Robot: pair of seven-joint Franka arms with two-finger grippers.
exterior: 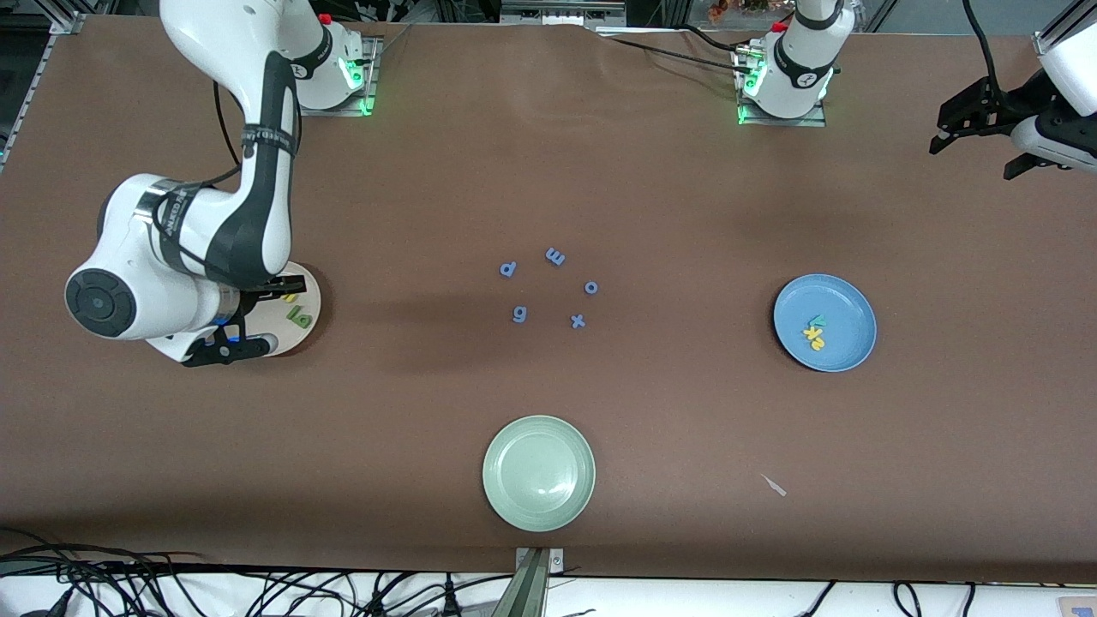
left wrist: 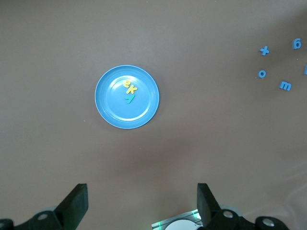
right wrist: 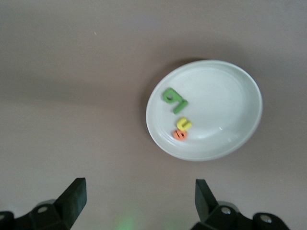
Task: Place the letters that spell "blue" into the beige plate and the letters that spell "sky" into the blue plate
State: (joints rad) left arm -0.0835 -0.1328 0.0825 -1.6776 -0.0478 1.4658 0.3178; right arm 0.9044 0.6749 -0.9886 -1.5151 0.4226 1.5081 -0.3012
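While three plates [exterior: 538,472] sit | five periwinkle letters [exterior: 549,287] loose

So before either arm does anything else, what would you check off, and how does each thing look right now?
1. Right hand open and holding nothing: ok; it is over the beige plate.
2. Left hand open and holding nothing: ok; it waits high at its own end of the table.
3. Green b and l, yellow u and orange e in the beige plate: ok.
4. Yellow s and k and teal y in the blue plate: ok.
5. Periwinkle letters left on the table: ok.
6. Green plate holds no letters: ok.
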